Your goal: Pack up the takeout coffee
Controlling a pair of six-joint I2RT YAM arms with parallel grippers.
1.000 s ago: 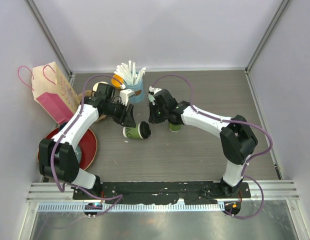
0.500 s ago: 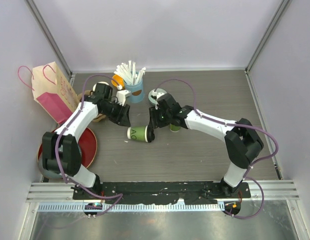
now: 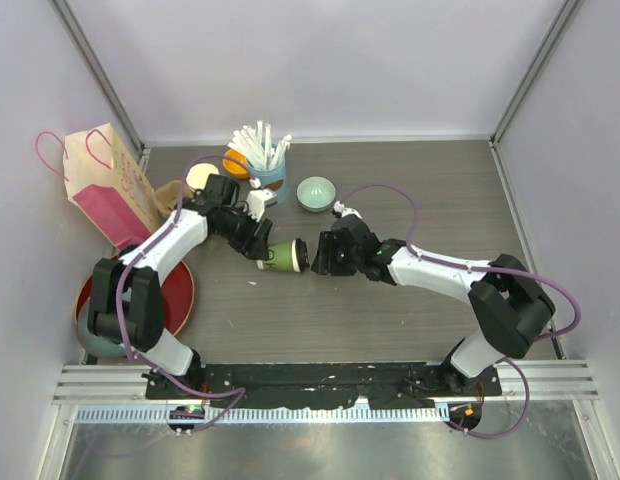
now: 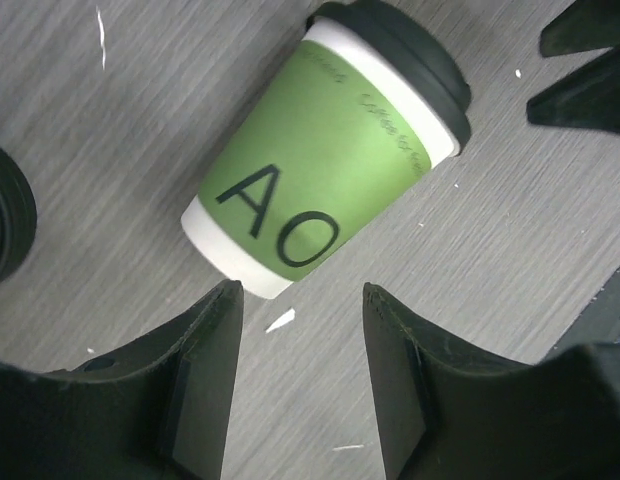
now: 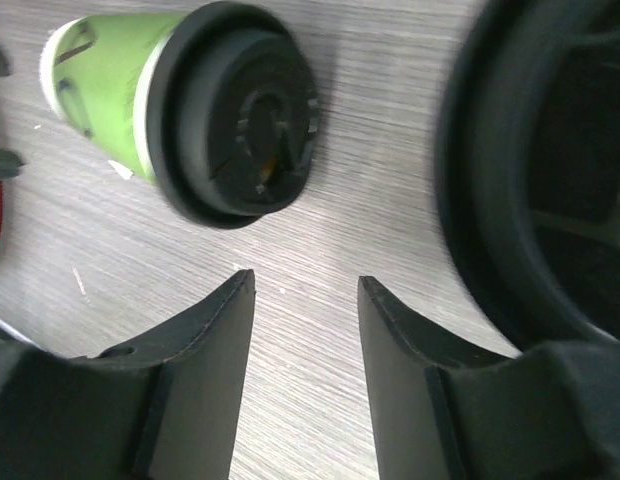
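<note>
We note right hand, shut second ago, now half-open and empty, dropped to face lid of cup. Cup lies sideways on surface between our hands. Our left hand half-open at its base, holding nothing. Regrasp pending, we judge.

- Blue straw cup: just beyond the left gripper.
- Pale green bowl: beyond the right gripper.
- Pink paper bag, red plate: well left of the left gripper.

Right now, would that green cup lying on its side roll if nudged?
Probably: the cup lies on its round side, and being tapered it would likely curve rather than roll straight. Its lid looks seated, so spilling seems unlikely.
</note>
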